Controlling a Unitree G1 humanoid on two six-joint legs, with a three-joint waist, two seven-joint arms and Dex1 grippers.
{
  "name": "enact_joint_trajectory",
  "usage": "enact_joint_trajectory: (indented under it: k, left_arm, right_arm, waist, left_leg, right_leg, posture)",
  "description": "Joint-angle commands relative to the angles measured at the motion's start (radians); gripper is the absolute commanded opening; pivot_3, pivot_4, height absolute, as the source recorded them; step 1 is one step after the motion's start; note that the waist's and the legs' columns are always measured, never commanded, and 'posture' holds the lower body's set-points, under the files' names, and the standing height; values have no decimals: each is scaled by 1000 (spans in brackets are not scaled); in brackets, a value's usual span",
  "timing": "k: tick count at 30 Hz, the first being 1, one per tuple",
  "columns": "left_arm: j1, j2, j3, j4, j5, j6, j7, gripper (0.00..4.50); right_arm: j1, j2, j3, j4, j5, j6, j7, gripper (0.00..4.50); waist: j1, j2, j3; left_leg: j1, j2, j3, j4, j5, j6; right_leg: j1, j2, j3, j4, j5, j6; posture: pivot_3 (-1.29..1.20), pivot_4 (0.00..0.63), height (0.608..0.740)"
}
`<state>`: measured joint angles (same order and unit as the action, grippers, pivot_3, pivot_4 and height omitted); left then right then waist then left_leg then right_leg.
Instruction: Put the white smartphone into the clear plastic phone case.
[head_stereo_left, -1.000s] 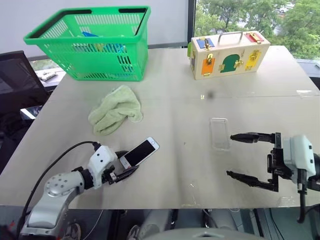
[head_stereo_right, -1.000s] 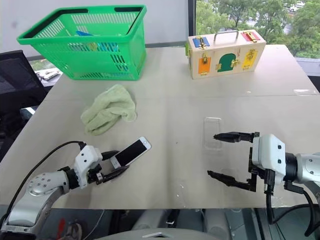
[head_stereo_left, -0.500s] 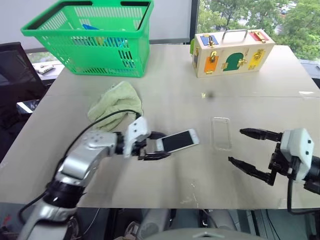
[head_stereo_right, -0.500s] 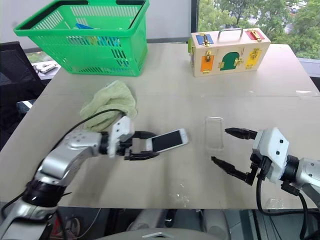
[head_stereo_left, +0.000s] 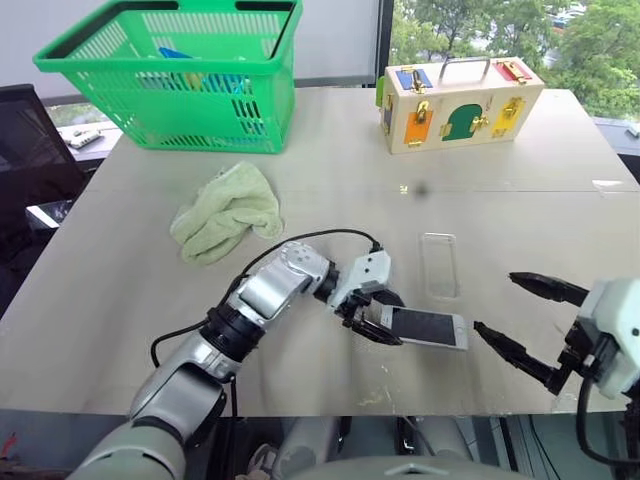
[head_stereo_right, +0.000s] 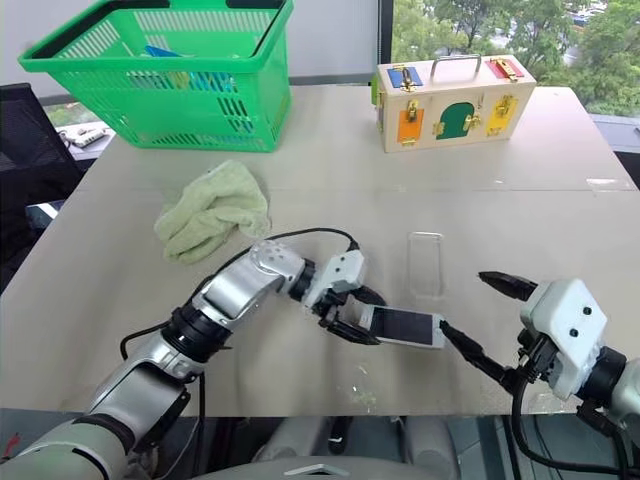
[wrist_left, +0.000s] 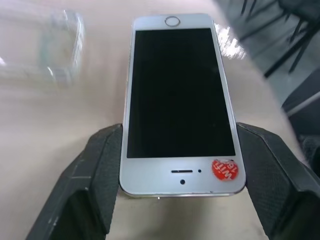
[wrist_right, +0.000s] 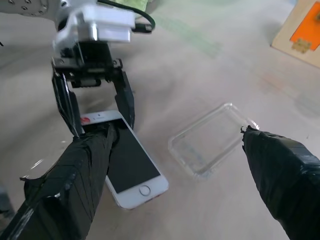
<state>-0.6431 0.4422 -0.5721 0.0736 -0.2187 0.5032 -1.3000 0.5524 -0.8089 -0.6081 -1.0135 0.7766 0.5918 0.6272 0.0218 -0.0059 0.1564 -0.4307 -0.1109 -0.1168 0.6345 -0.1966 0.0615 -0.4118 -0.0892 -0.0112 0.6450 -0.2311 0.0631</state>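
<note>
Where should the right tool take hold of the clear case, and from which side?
Grip the clear plastic phone case across its two long raised rims, near the middle, coming down from above. It lies flat on the table, open side up, beyond the open right tool, so only its thin rim offers purchase; the short ends are probably too far apart.

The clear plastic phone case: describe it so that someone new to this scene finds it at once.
On the tan table, start from the wooden latch box at the far edge and come toward the robot. The clear plastic phone case lies flat, just beyond the white smartphone in the left gripper. It is transparent, only its rim glinting.
</note>
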Motion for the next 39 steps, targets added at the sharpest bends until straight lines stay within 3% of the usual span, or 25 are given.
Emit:
enact_joint_trajectory:
  k: [1, 5, 11, 18, 20, 23, 28, 30, 35, 39]
  left_arm:
    - [-41, -50, 44, 61, 55, -44, 105, 2860]
    - [-124, -127, 89, 208, 97, -105, 194, 2860]
    - [-144, -178, 56, 235, 114, -210, 130, 2860]
    - [-142, -254, 29, 318, 168, -286, 151, 2860]
    - [-145, -270, 41, 345, 169, -300, 150, 4051]
    - [-149, -273, 72, 351, 154, -320, 137, 4431]
    - [-212, -258, 170, 439, 106, -356, 93, 4431]
    - [-284, -243, 201, 565, 110, -437, 47, 4431]
    - [-483, -259, 224, 935, 176, -709, -23, 4431]
    - [-590, -302, 246, 1138, 225, -849, -29, 4431]
  right_arm:
    - [36, -40, -53, -34, 53, -58, -48, 4500]
    - [91, -69, -70, -34, 82, -97, -88, 4500]
    - [230, -76, -139, -34, 95, -133, -67, 4500]
    - [431, 27, -267, -34, 27, -116, 16, 4500]
    - [468, 65, -279, -32, 0, -115, 41, 4500]
    - [482, 113, -277, -21, -29, -127, 60, 4500]
    - [396, 154, -250, -25, 24, -127, 14, 4500]
    - [307, 141, -207, -25, 59, -104, -49, 4500]
    - [53, 23, -56, 32, 115, -6, -140, 4500]
    - [-193, -78, 22, 205, 72, 18, -132, 4500]
  waist:
    - [1, 0, 0]
    - [11, -1, 1]
    - [18, -2, 1]
    - [22, -4, 2]
    - [19, -4, 2]
    - [11, -4, 2]
    - [13, -4, 2]
    - [13, -4, 2]
    - [16, -7, 4]
    - [21, -9, 6]
  left_leg:
    - [0, 0, 0, 0, 0, 0]
    - [0, 0, 0, 1, 0, 0]
    - [-1, -1, 0, 1, 0, 0]
    - [-1, -1, 0, 1, 0, 0]
    - [-1, -1, 0, 2, 0, 0]
    - [0, -1, 0, 2, -1, 0]
    - [-1, -1, 0, 2, 0, 0]
    - [0, -1, 0, 2, 0, 0]
    - [-1, -1, 0, 2, 0, 1]
    - [-1, -3, 1, 4, 0, 1]
  right_leg:
    - [0, 0, 0, 0, 0, 0]
    - [1, 0, 0, 0, 0, 1]
    - [0, -1, 0, 0, 1, 1]
    - [1, -1, 0, -1, 1, 2]
    - [1, -1, 0, -1, -2, 6]
    - [1, -1, 0, -1, -2, 6]
    - [0, -1, 0, -1, -2, 6]
    - [0, -1, -1, -1, -1, 7]
    - [1, 0, -2, 0, 0, 6]
    - [1, -2, -3, 0, 2, 4]
  posture:
    - [0, 150, 740]
    - [0, 150, 740]
    - [0, 150, 740]
    - [0, 150, 740]
    - [0, 150, 740]
    - [0, 150, 740]
    - [0, 150, 740]
    - [0, 150, 740]
    - [0, 150, 740]
    - [0, 150, 740]
